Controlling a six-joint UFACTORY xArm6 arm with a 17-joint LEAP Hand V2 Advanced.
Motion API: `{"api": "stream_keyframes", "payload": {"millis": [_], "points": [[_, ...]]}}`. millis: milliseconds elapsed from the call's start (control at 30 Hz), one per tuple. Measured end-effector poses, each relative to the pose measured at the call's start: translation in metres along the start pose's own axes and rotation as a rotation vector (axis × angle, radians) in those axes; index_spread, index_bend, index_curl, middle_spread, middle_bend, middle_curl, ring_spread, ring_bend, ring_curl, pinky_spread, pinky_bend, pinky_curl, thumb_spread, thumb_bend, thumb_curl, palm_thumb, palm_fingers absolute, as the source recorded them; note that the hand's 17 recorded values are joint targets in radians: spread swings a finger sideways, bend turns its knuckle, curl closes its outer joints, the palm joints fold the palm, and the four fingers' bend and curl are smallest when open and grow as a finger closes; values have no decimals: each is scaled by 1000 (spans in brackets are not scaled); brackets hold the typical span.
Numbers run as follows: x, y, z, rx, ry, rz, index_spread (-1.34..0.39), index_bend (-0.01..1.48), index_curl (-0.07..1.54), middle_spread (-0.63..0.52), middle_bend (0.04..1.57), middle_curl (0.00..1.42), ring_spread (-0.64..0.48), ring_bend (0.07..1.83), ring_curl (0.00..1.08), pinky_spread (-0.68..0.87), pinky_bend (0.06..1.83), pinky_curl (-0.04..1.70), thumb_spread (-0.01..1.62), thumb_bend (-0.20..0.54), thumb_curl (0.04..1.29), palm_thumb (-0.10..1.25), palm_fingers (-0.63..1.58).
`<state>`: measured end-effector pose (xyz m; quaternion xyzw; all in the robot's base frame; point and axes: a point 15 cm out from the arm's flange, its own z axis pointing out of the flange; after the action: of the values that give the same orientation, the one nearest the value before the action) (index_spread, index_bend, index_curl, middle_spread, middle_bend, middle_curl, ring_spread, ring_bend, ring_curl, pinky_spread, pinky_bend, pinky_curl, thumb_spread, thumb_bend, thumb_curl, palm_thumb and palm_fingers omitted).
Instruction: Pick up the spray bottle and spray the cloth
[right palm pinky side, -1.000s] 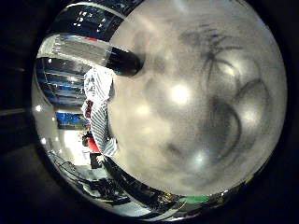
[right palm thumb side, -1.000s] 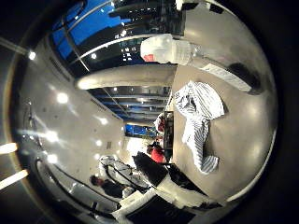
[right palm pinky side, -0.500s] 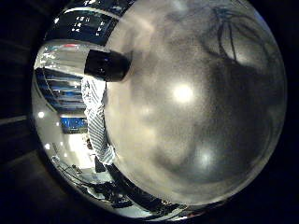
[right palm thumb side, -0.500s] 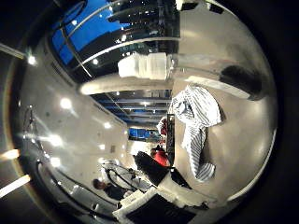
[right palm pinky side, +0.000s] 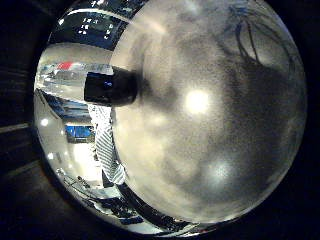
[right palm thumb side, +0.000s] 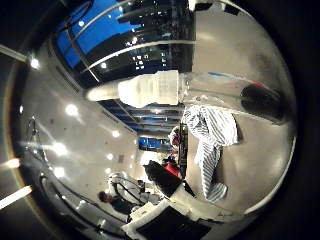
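The spray bottle (right palm thumb side: 210, 92) stands on the grey table (right palm pinky side: 210, 130). It has a clear body, a white spray head (right palm thumb side: 150, 90) and a dark base (right palm pinky side: 110, 89). It fills a wide band of the thumb side view, so it is close to the palm. A white cloth with dark stripes (right palm thumb side: 212, 135) lies crumpled on the table just beyond the bottle, and it also shows in the little finger side view as the striped cloth (right palm pinky side: 107, 150). Part of my hand shows at the top edge of the thumb side view.
The table's far edge (right palm thumb side: 182, 165) runs behind the cloth. Beyond it are a dark bulky object with something red (right palm thumb side: 167, 175), a dim room with ceiling lights, and a blue screen (right palm thumb side: 150, 142).
Both views have shifted and the bottle looms larger than before: the palm has moved closer to it. Bottle and cloth themselves stay put on the table.
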<state>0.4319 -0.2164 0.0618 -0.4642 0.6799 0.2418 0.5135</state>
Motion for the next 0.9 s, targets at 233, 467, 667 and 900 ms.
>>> {"api": "stream_keyframes", "payload": {"millis": [233, 467, 667, 900], "points": [[-4, 0, 28, -54, -11, -12, -251, 147, 255, 41, 237, 346, 67, 298, 271, 347, 344, 319, 975, -26, 284, 436, 104], [-17, -6, 60, -82, -32, -20, -224, 139, 250, 34, 290, 359, 51, 346, 276, 333, 344, 313, 975, -24, 289, 458, 208], [-35, -28, 81, -81, -36, -46, -258, 139, 221, -96, 544, 460, -107, 735, 375, -8, 504, 326, 961, -17, 303, 551, 739], [-41, -33, 101, -91, -29, -37, -442, 421, 404, -252, 826, 691, -268, 1037, 565, -383, 894, 547, 928, -16, 325, 693, 1107]]}}
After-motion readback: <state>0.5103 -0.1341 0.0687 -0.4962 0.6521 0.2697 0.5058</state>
